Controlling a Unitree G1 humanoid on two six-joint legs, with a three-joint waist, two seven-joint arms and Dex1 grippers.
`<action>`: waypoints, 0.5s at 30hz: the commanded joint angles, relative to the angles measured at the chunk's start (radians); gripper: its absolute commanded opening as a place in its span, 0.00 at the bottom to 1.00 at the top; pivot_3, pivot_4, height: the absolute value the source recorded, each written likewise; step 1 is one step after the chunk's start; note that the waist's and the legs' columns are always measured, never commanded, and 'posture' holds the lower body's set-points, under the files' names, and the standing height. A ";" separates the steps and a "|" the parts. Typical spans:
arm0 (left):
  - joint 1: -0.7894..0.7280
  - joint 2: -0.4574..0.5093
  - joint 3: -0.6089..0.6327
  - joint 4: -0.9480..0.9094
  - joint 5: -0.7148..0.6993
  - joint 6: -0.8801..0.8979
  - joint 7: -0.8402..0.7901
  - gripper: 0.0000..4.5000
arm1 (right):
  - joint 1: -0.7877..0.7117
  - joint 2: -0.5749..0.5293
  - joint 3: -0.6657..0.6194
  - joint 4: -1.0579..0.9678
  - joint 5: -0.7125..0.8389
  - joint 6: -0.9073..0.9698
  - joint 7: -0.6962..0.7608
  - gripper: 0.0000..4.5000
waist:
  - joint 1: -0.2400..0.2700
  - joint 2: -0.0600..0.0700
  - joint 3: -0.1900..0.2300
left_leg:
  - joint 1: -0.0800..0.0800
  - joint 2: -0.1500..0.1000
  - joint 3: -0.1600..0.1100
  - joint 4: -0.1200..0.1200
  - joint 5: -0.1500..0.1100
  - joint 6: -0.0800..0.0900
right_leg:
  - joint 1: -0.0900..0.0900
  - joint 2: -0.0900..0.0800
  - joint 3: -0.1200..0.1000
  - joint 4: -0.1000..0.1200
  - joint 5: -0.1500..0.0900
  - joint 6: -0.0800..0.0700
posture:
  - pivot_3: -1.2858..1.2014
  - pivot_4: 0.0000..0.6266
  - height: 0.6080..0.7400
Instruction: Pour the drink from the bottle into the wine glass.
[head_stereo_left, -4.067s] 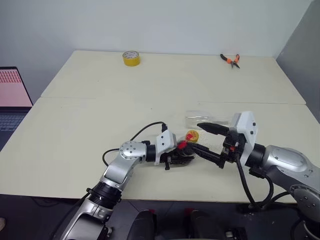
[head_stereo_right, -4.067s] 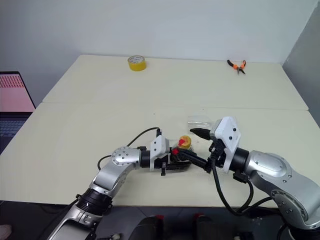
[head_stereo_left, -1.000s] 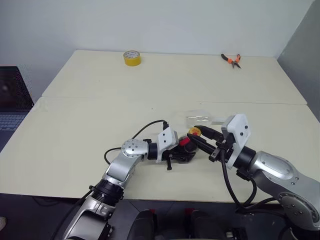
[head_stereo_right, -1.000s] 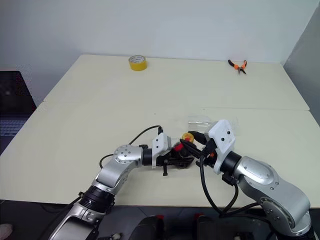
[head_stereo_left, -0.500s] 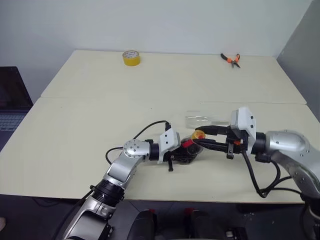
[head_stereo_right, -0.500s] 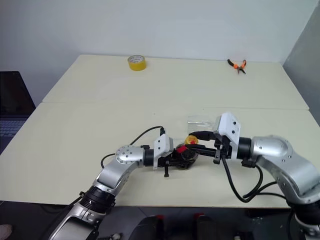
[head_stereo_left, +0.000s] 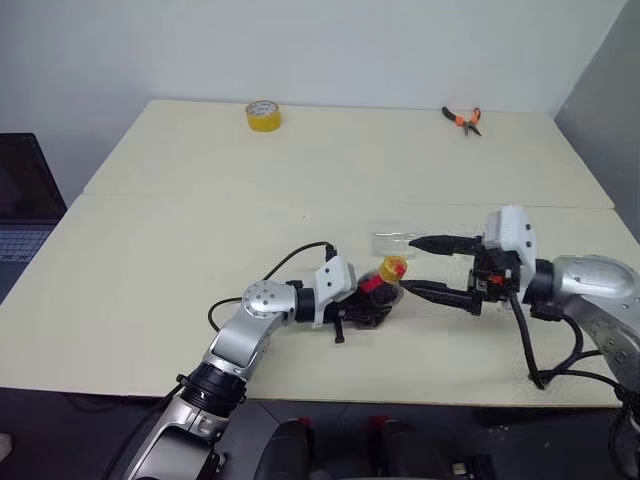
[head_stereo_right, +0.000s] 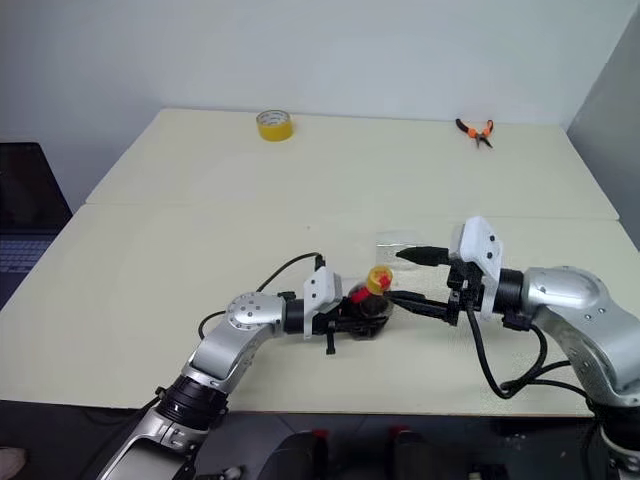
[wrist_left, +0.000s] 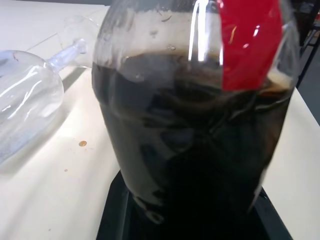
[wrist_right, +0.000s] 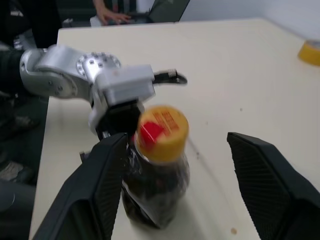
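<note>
My left gripper (head_stereo_left: 372, 306) is shut on the belly of the bottle (head_stereo_left: 378, 292), holding it tilted just above the table with its yellow cap (head_stereo_left: 392, 268) on. Dark drink (wrist_left: 190, 150) fills the bottle up to the red label (wrist_left: 247, 45). To the right of the cap, my right gripper (head_stereo_left: 408, 265) stands open, one finger above and one below cap level, neither touching it. The wine glass (head_stereo_left: 395, 239) lies on its side on the table just behind the bottle, its bowl (wrist_left: 25, 100) empty.
A yellow tape roll (head_stereo_left: 262, 116) and orange pliers (head_stereo_left: 461, 119) lie at the far edge of the table (head_stereo_left: 180, 250). A laptop (head_stereo_left: 20, 205) sits off the left edge. In the right wrist view a person's hand (wrist_right: 112, 16) rests beyond the table.
My right gripper, which was closed around the yellow cap, has opened wide and drawn back to the right and slightly up. The left gripper and the bottle have stayed put.
</note>
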 joint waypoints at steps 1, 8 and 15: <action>-0.012 -0.003 0.012 -0.028 -0.012 -0.018 -0.003 0.19 | 0.030 0.051 -0.047 -0.148 0.036 0.041 -0.160 0.72 | 0.000 0.000 0.000 | 0.000 0.000 0.000 0.000 0.000 0.000 | 0.000 0.000 0.000 0.000 0.000 0.000 | 0.52 0.24 1.00; -0.027 -0.012 0.004 -0.011 -0.009 -0.022 -0.011 0.18 | 0.014 0.168 0.112 -0.195 -0.120 0.052 -0.343 0.72 | 0.000 0.000 0.000 | 0.000 0.000 0.000 0.000 0.000 0.000 | 0.000 0.000 0.000 0.000 0.000 0.000 | 0.52 0.24 1.00; -0.035 -0.017 0.003 -0.003 -0.006 -0.025 -0.014 0.18 | 0.011 0.194 0.153 -0.136 -0.229 0.024 -0.364 0.72 | 0.000 0.000 0.000 | 0.000 0.000 0.000 0.000 0.000 0.000 | 0.000 0.000 0.000 0.000 0.000 0.000 | 0.52 0.24 1.00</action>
